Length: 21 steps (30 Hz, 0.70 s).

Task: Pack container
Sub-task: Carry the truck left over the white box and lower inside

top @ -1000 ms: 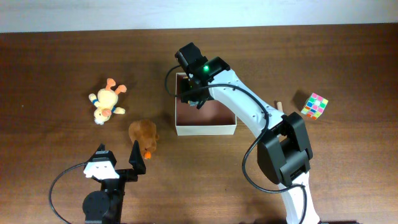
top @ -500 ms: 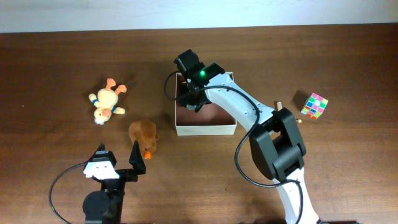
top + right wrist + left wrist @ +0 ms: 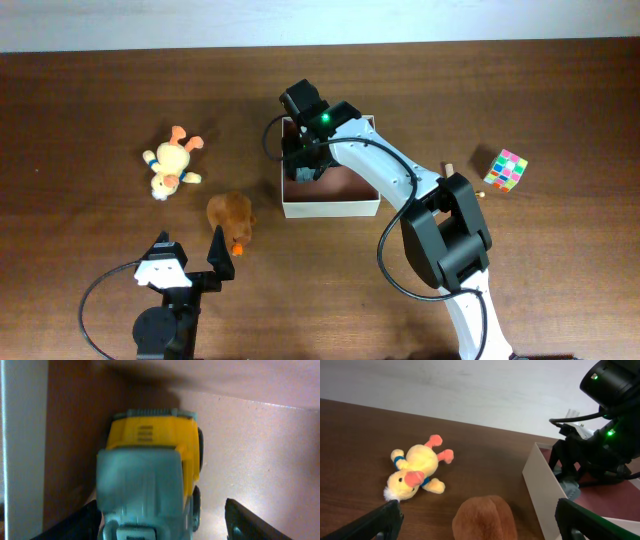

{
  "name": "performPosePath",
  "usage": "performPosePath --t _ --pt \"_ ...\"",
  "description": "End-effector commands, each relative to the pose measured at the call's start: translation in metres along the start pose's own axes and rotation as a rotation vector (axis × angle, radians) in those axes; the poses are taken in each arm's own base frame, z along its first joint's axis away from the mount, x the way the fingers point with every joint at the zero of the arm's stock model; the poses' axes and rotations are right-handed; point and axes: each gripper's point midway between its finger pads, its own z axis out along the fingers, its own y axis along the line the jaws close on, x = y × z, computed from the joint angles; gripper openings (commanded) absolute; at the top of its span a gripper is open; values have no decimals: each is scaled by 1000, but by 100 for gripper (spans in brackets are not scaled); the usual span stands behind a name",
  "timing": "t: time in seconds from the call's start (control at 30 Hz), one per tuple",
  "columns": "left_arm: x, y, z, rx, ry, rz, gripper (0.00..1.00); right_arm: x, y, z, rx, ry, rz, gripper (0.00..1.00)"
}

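The container [image 3: 330, 208] is a shallow white box with a pink-brown inside, at mid-table. My right gripper [image 3: 303, 165] reaches into its left side, open. A yellow and grey-blue toy truck [image 3: 150, 460] lies on the container floor [image 3: 250, 450] between the fingers [image 3: 167, 522], against the white left wall [image 3: 22, 435]; the right finger stands apart from it. The truck also shows in the left wrist view [image 3: 570, 489]. My left gripper [image 3: 190, 252] is open and empty near the front edge, with a brown plush toy [image 3: 485, 520] just ahead of it.
A yellow duck plush [image 3: 172, 165] lies to the left of the container, the brown plush [image 3: 230, 217] nearer the front. A multicoloured puzzle cube [image 3: 506, 169] and a small wooden piece [image 3: 450, 170] lie to the right.
My right gripper has shifted a little left and lower into the container's left side. The left arm and the toys have not moved.
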Motion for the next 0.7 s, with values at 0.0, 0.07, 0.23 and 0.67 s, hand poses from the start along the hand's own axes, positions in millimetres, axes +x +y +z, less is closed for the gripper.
performPosePath --t 0.0,0.07,0.23,0.67 --pt "2 0 0 6 2 19 99 -13 14 -16 -36 -27 -36 74" --pt "2 0 0 6 1 19 99 -19 17 -28 -40 -37 -46 73" --pt "2 0 0 5 1 19 99 -34 24 -64 -47 -65 -79 73" --pt "1 0 0 6 1 19 99 20 -1 -88 64 168 -72 41"
